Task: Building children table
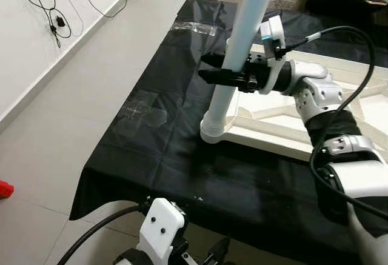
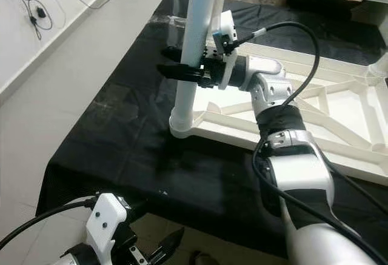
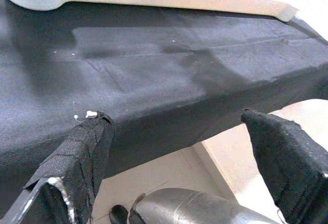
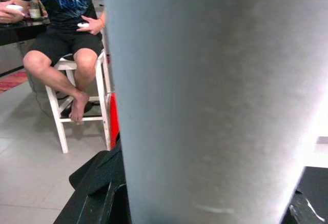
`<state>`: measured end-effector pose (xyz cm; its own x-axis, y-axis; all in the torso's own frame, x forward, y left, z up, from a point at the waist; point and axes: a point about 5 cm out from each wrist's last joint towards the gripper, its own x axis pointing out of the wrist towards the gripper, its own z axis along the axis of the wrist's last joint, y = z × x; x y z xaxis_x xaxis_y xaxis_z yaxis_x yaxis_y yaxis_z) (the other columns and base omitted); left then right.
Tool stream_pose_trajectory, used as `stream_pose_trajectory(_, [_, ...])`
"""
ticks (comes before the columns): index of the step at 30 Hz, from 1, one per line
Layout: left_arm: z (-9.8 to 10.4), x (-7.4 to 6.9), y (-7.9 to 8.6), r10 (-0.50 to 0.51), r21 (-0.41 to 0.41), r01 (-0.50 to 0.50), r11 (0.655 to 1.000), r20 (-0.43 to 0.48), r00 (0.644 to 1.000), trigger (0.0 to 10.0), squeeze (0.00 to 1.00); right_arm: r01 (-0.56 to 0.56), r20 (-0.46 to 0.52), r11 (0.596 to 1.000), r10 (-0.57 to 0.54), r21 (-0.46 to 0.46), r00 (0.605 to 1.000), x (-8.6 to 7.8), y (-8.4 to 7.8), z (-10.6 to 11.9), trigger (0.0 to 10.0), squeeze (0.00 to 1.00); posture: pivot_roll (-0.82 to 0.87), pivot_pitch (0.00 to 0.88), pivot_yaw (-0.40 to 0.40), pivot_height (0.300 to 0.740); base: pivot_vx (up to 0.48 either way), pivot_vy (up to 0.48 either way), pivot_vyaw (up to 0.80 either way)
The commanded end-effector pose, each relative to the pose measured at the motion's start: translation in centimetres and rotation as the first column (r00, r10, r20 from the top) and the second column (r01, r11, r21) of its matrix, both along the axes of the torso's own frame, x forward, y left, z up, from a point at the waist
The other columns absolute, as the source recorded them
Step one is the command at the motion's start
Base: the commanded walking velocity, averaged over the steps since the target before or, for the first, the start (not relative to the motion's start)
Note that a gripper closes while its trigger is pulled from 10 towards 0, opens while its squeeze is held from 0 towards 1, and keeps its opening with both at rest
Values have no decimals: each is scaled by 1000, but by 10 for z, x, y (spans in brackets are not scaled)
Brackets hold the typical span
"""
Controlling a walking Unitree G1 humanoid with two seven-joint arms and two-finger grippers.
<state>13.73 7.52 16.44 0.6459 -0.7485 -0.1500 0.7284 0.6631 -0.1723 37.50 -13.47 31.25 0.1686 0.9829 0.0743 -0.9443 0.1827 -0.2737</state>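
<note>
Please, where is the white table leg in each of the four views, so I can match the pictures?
Left eye view: table leg upright, centre, held by the right end effector.
Right eye view: left of centre.
Left wrist view: cannot tell.
Right wrist view: close up, wide pale surface.
Shared landmark: black cloth.

Pale floor tiles [image 1: 73, 125] met a white wall [image 1: 24, 46] hung with black cables [image 1: 51, 10]. A person [image 4: 61, 24] sat on a white stool [image 4: 77, 106].
</note>
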Motion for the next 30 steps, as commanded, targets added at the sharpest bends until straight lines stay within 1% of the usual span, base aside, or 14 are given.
stream_pose_trajectory(1, [-4,-2,1,-1,16,1,1000,-17,1000,10000,0,41,-102,995,-50,-88,994,5,4,-33,10000,0,137,254,-51,740,0,0,0])
stream_pose_trajectory(2, [-4,-2,1,0,16,0,1000,-17,1000,10000,0,62,-110,995,-71,-78,991,6,7,-35,10000,0,139,252,-50,740,0,0,0])
stream_pose_trajectory(6, [-4,-3,1,1,16,-1,1000,-17,1000,10000,0,77,-115,995,-84,-70,990,7,9,-36,10000,0,139,252,-50,740,0,0,0])
stream_pose_trajectory(8, [-4,-2,0,0,16,0,1000,-16,1000,10000,0,117,-142,993,-119,-25,983,9,16,-40,10000,0,136,243,-50,740,0,0,0])
stream_pose_trajectory(13, [-5,-2,0,0,16,0,1000,-16,1000,10000,0,132,-154,991,-132,-15,979,9,17,-41,10000,0,135,241,-51,740,0,0,0])
stream_pose_trajectory(16, [-5,-2,0,2,16,-2,1000,-14,1000,10000,0,164,-166,986,-163,-5,973,9,20,-45,10000,0,134,239,-53,740,0,0,0])
stream_pose_trajectory(18, [-4,-1,0,6,14,-5,1000,-12,1000,10000,0,225,-179,974,-218,17,959,9,22,-49,10000,0,135,239,-54,740,0,0,0])
stream_pose_trajectory(22, [-4,0,1,8,13,-8,1000,-9,1000,10000,0,254,-171,967,-244,34,955,5,25,-50,10000,0,133,243,-51,740,0,0,0])
stream_pose_trajectory(23, [-3,2,2,23,3,-23,1000,-10,1000,10000,0,274,-166,961,-264,43,950,3,27,-50,10000,0,127,244,-48,740,0,0,0])
stream_pose_trajectory(24, [-1,8,5,49,-4,-49,999,3,999,10000,0,307,-160,950,-295,55,942,0,29,-51,10000,0,126,242,-47,740,0,0,0])
stream_pose_trajectory(25, [-1,8,5,49,-4,-49,999,3,999,10000,0,307,-160,950,-295,55,942,0,29,-51,10000,0,126,242,-47,740,0,0,0])
stream_pose_trajectory(27, [2,20,12,96,-6,-96,995,33,995,10000,0,371,-155,926,-357,69,921,-5,33,-51,10000,0,125,236,-45,740,0,0,0])
stream_pose_trajectory(28, [2,20,12,96,-6,-96,995,33,995,10000,0,371,-155,926,-357,69,921,-5,33,-51,10000,0,125,236,-45,740,0,0,0])
stream_pose_trajectory(30, [3,30,19,124,3,-125,992,58,991,10000,0,415,-150,908,-403,60,903,-7,36,-53,10000,0,119,228,-43,740,0,0,0])
